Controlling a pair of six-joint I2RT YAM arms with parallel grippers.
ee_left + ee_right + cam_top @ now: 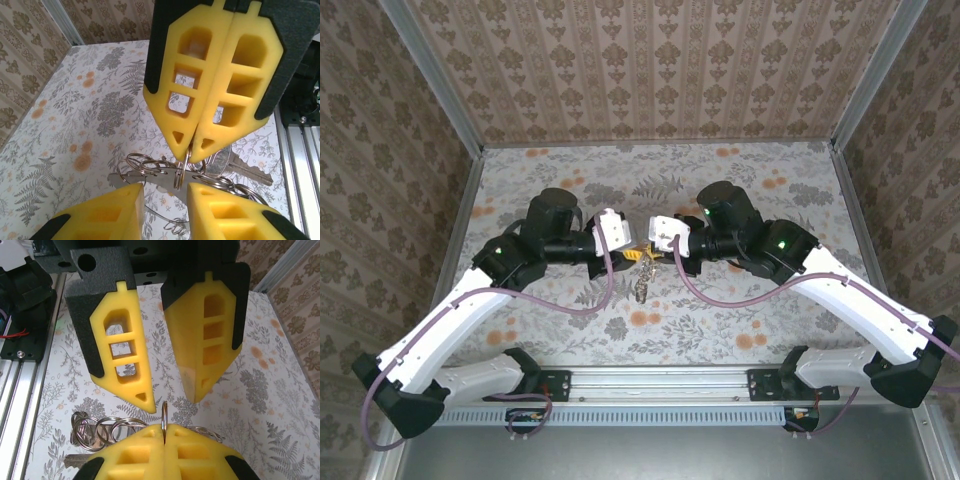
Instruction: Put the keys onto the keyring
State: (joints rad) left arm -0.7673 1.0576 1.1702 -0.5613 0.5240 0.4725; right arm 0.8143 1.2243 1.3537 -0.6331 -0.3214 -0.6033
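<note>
Left fingers [120, 210]: spread apart, holding nothing, at the lower edge of the left wrist view.
Keyring [642, 285]: linked metal rings dangling at frame centre above the worktop [740, 310].
Key [247, 172]: silver, among the rings.
Right fingers [150, 452]: closed, pinching one ring of the keyring.

1. Top view: fixed high above and behind the arm bases [533, 376], angled down over the whole table [740, 190] toward the far wall [650, 70]; widest and farthest.
2. Left wrist: riding just behind the left gripper [165, 189], seen at frame bottom; aimed low across the table, face-on to the right gripper [190, 152]; very close, rail [300, 160] at frame right.
3. Right wrist: mirrored, looking the opposite way at the left gripper from equally close, rail at frame left.
4. Shared by all three: keyring [145, 167] between the grippers, mid-table, plus the floral tabletop around it.
</note>
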